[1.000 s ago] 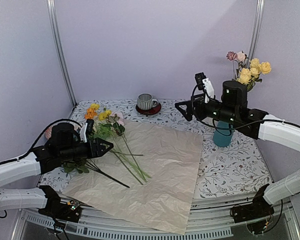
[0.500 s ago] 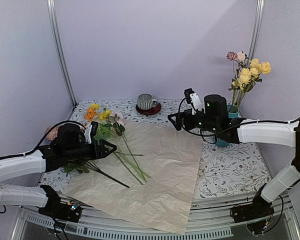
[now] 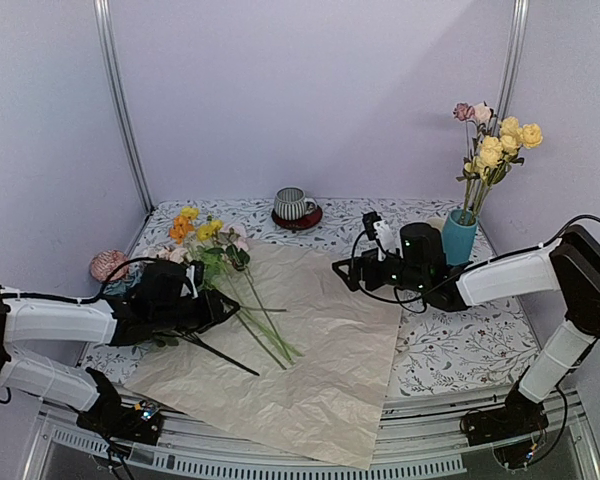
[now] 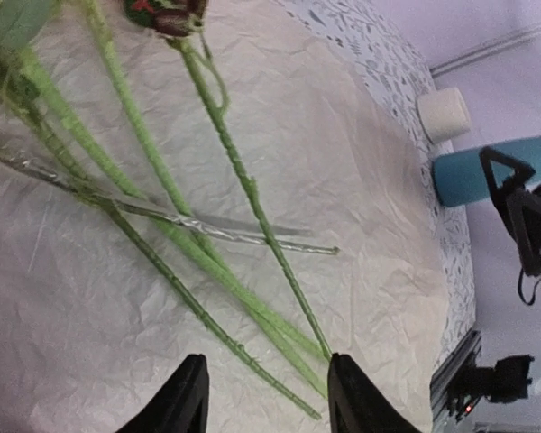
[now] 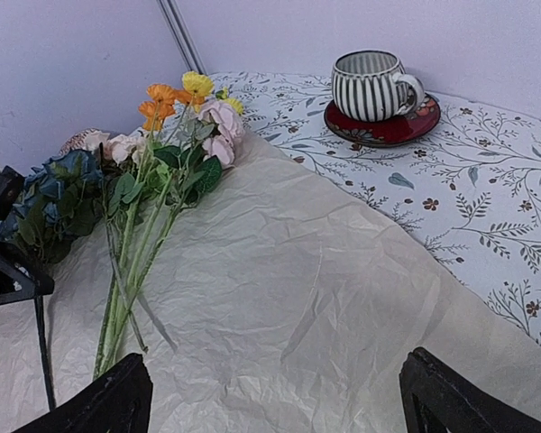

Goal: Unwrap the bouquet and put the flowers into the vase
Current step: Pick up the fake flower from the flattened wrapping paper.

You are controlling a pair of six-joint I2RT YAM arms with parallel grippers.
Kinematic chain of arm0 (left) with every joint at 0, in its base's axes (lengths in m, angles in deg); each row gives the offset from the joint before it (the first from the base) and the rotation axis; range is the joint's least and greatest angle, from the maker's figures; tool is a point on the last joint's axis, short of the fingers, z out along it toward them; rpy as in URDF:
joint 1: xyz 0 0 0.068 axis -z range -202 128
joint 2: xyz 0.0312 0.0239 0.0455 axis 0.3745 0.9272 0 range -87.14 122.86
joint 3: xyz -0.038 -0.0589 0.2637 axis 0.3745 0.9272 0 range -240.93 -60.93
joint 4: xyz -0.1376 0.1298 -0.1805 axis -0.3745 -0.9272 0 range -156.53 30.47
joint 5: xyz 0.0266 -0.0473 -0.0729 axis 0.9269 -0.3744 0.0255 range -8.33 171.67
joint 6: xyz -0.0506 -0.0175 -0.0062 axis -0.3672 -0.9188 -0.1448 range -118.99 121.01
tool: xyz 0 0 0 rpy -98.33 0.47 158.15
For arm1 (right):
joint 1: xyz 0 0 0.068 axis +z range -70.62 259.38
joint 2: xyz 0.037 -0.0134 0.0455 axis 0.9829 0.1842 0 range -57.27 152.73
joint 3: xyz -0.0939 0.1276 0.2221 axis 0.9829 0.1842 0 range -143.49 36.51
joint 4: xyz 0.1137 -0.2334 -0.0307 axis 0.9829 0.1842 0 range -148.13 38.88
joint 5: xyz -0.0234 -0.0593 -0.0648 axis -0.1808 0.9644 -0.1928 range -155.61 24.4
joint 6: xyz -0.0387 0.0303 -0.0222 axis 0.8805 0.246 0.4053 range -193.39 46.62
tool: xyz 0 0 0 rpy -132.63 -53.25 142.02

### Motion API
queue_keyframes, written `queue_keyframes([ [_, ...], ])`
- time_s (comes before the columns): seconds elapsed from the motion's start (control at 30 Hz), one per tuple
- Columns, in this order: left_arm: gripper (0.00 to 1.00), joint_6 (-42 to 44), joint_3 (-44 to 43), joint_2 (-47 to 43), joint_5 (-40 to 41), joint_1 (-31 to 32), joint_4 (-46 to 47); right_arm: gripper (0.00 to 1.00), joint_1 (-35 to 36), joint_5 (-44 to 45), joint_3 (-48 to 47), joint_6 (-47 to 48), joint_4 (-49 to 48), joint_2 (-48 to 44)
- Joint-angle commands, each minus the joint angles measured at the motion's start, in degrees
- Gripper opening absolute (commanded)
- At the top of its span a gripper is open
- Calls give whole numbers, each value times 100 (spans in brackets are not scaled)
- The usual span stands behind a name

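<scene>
My left claw [image 4: 266, 397] hangs parted just over the stem ends of the flowers [image 3: 220, 250], clasping none. My right claw [image 5: 279, 397] gapes wide and empty above the wrapping paper [image 3: 320, 330]. The flowers lie across the paper's left side. The teal vase [image 3: 458, 238] stands near the table's [image 3: 460, 340] far right corner, holding yellow roses [image 3: 505, 140].

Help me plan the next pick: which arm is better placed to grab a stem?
Left. The left tool hangs over the stems, jaws apart; the right tool, also open, sits farther across the paper.
</scene>
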State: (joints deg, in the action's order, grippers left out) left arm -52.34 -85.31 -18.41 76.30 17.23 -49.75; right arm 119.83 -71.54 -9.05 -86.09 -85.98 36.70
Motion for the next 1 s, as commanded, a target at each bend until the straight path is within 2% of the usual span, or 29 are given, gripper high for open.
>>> queue_keyframes([
  [0.0,45,-718,11,342,700,49,485,98,17,-166,44,-111,-469,123],
  [0.17,45,-1148,-83,705,892,50,762,97,23,-251,66,-73,-517,138],
  [0.33,46,-821,-419,1156,616,39,1077,90,34,-648,-63,17,-484,286],
  [0.47,46,-693,-1016,1670,665,34,617,90,44,-725,-123,18,-445,349],
  [0.7,45,-875,-1368,2255,706,-73,818,91,60,-672,-128,58,-422,331],
  [0.97,42,-900,-1902,3091,502,-260,637,91,69,-641,-144,98,-396,349],
])
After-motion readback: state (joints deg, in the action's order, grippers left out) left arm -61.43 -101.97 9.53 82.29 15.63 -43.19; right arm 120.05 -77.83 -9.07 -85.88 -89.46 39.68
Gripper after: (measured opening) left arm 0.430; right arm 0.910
